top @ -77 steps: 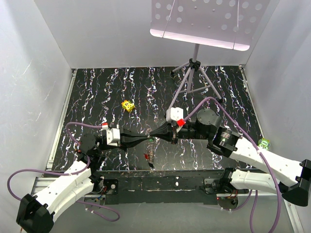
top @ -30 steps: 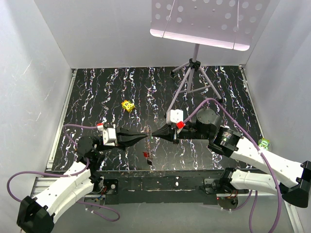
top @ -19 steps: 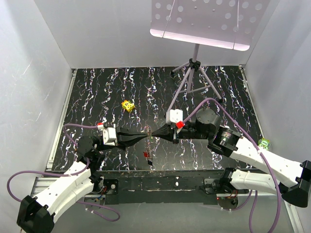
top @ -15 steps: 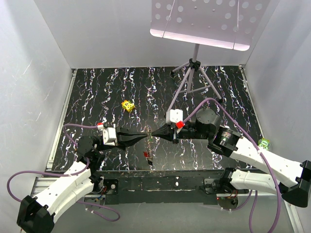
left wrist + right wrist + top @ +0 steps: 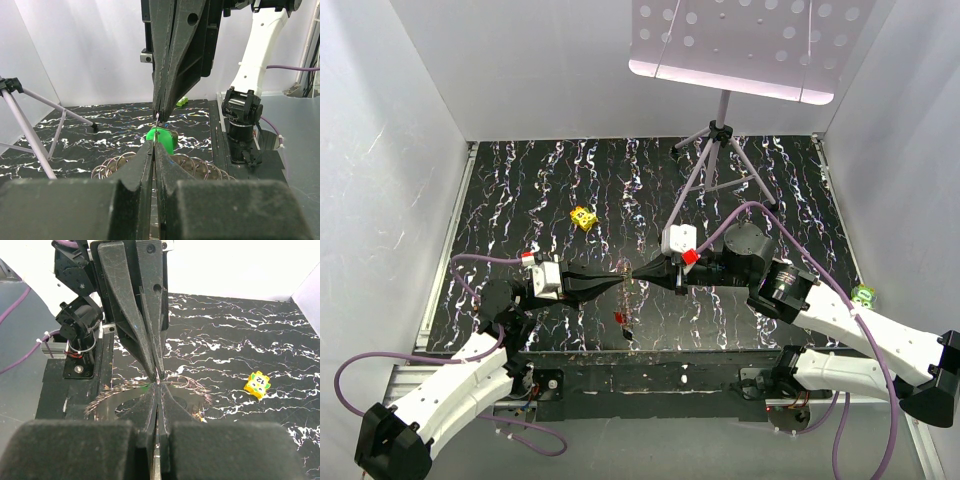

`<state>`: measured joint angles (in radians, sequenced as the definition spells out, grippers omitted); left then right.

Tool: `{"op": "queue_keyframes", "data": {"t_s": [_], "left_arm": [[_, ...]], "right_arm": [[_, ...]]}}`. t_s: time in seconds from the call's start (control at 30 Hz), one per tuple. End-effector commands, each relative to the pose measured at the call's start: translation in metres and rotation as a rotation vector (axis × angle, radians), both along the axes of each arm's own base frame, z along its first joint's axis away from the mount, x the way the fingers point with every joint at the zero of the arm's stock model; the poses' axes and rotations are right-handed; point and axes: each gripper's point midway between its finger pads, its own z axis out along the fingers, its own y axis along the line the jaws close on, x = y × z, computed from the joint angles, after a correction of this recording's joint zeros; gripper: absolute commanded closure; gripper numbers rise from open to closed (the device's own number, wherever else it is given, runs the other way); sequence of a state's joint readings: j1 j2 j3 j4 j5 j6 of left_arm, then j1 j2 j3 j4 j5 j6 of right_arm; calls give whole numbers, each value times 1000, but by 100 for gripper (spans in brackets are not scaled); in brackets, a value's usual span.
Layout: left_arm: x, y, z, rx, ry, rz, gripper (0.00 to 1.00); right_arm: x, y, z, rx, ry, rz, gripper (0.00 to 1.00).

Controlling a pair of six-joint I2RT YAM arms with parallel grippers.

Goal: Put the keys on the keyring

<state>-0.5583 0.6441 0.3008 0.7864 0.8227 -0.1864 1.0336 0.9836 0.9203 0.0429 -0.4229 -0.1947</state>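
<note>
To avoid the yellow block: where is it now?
In the top external view the yellow block lies on the table, left of centre, beyond the left gripper and left of the tripod.

1. The left gripper [image 5: 154,148] rises from 6 o'clock, its fingers pressed to a thin slit.
2. The right gripper [image 5: 159,114] hangs from 12 o'clock, its fingers also together, with its tips just above the left ones.
3. A green key [image 5: 162,140] sits between the two sets of tips.
4. Silvery wire loops, apparently the keyring [image 5: 116,166], spread at 7 o'clock.
5. A tripod [image 5: 30,132] stands at 9 o'clock.

Both arms reach inward, left tool [image 5: 621,279] and right tool [image 5: 637,273] tip to tip, jaws closed.
</note>
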Motion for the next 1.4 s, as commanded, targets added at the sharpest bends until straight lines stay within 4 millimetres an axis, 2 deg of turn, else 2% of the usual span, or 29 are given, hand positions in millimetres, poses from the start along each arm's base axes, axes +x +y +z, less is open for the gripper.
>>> {"op": "queue_keyframes", "data": {"t_s": [0.0, 1.37], "left_arm": [[2, 4, 11, -31, -40, 30, 100], [-2, 3, 13, -48, -28, -11, 100]], "right_arm": [[2, -2, 24, 64, -58, -12, 99], [1, 6, 18, 65, -24, 11, 99]]}}
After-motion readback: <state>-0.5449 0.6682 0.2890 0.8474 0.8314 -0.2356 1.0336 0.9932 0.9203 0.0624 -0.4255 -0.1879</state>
